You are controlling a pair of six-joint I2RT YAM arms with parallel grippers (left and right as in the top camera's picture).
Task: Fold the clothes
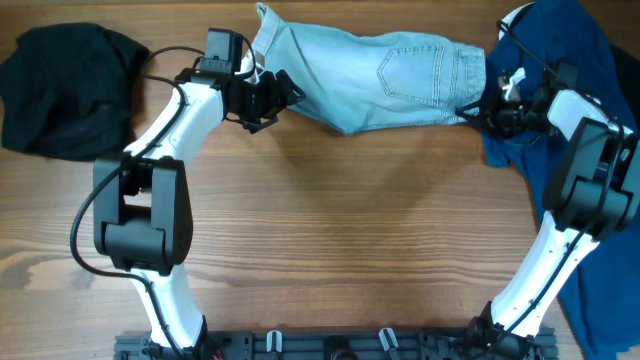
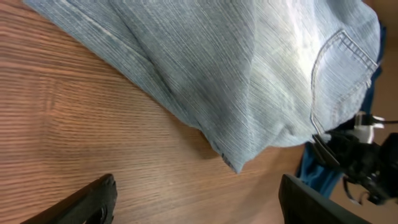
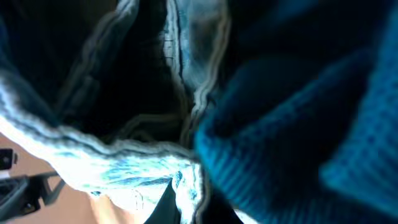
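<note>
Your pale-blue denim shorts (image 1: 390,80) lie spread across the far middle of the brown wood-grain desk (image 1: 350,220). The stitched back pocket (image 1: 410,72) faces up, toward their right half.

Your left hand (image 1: 270,100) sits at the shorts' left end. In the left wrist view its two dark fingers (image 2: 87,202) stand wide apart with only bare wood between them. The shorts' nearest corner lies on the desk just ahead of them and is not gripped.

Your right hand (image 1: 487,112) is at the shorts' right end, where the denim meets the large dark-blue knit garment (image 1: 560,60). That garment lies on the desk's far right corner and runs under the arm. This hand is closed tight. The right wrist view is filled with bunched denim edge (image 3: 124,168) drawn up right at the fingers, so it appears to be pinching the shorts. The dark-blue knit presses in just beside on the right, and you cannot tell whether any of it is caught too.

The crumpled black cloth garment (image 1: 65,90) lies in the far left corner, well apart from the shorts and from both hands.
</note>
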